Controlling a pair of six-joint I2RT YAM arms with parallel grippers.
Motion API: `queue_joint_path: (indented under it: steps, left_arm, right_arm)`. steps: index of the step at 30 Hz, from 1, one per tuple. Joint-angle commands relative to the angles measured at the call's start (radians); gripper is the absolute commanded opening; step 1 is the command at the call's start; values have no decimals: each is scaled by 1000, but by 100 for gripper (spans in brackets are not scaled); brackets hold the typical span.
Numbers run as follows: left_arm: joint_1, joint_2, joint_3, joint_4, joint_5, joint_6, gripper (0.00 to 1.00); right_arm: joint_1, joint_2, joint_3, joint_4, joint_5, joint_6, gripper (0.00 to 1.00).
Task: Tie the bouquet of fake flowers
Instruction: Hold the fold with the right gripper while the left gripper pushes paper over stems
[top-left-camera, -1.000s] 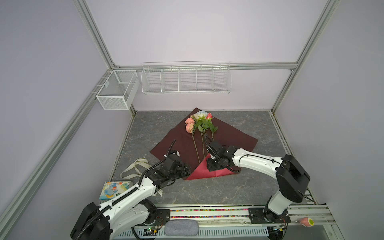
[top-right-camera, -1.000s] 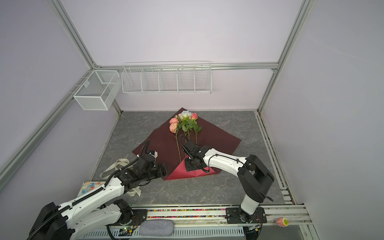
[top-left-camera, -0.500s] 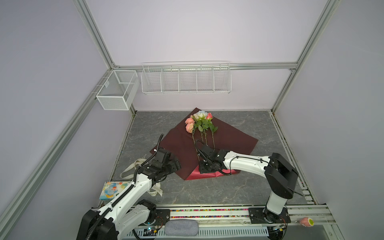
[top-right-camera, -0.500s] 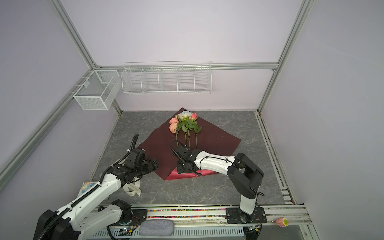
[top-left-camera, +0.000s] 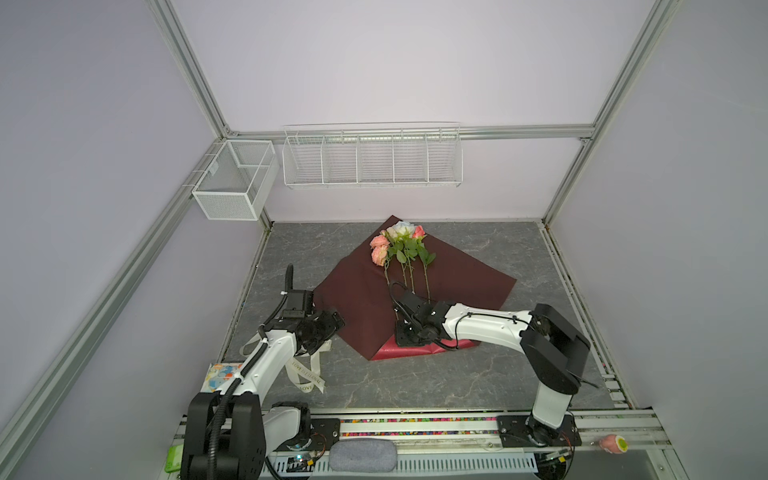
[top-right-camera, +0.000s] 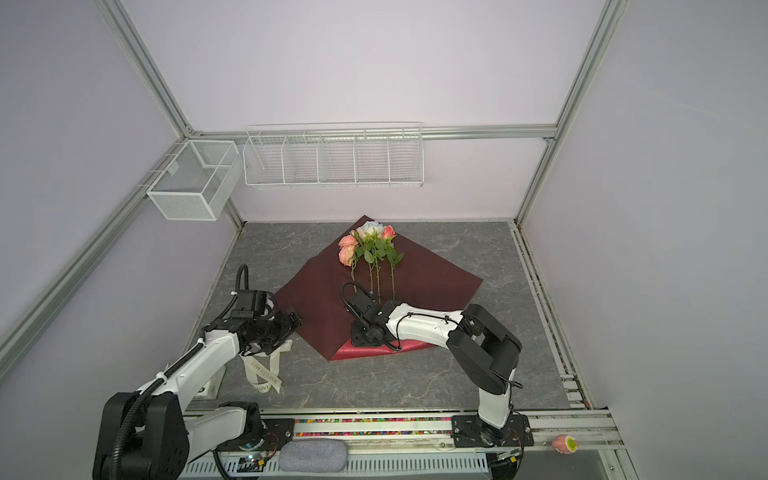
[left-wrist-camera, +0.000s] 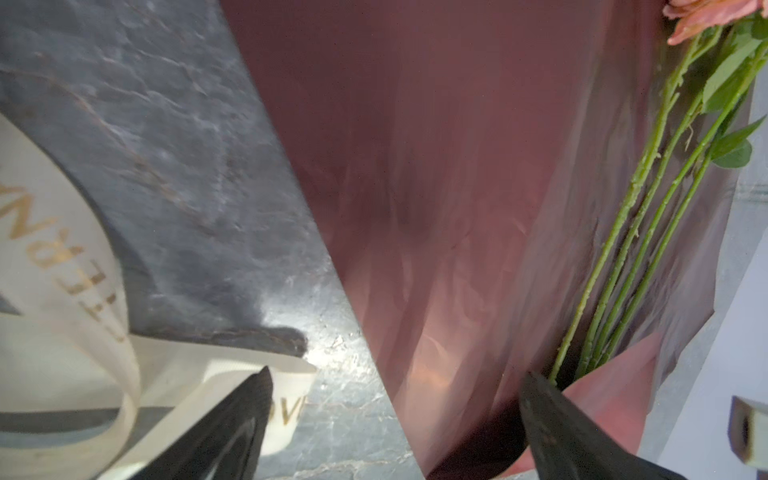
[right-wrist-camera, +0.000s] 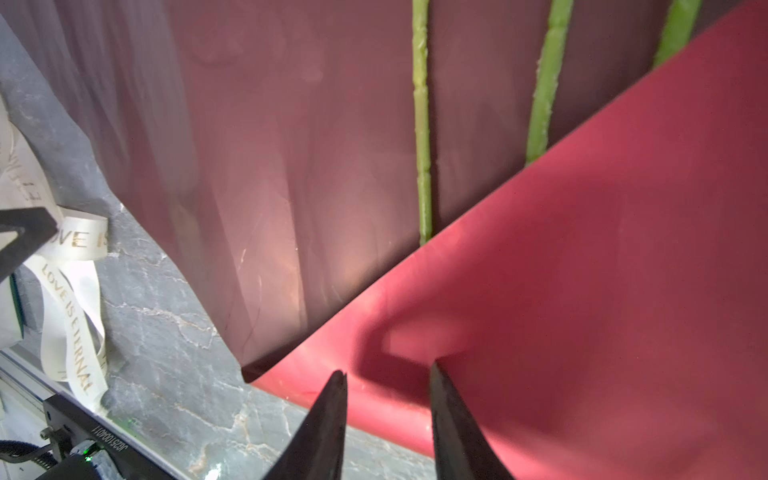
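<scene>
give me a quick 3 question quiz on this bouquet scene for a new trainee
1. Fill in: the left gripper has its jaws ___.
2. True or false: the cream ribbon is tied round the flower stems.
3. Which gripper has its tips at the folded red flap of the wrapping paper? A left, B right, C neither.
Key: 1 open. 2 false, it lies loose on the table beside the paper. 3 B, the right gripper.
</scene>
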Motion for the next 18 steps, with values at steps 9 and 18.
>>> queue_joint_path:
  steps: [9,18]
  left_arm:
    - [74,223,100,118,121,25,89]
    - [76,284,36,290,225,-70,86]
  right_arm:
    - [3,-2,-39,9,0,10,36]
    - [-4,4,-63,21,5,21,36]
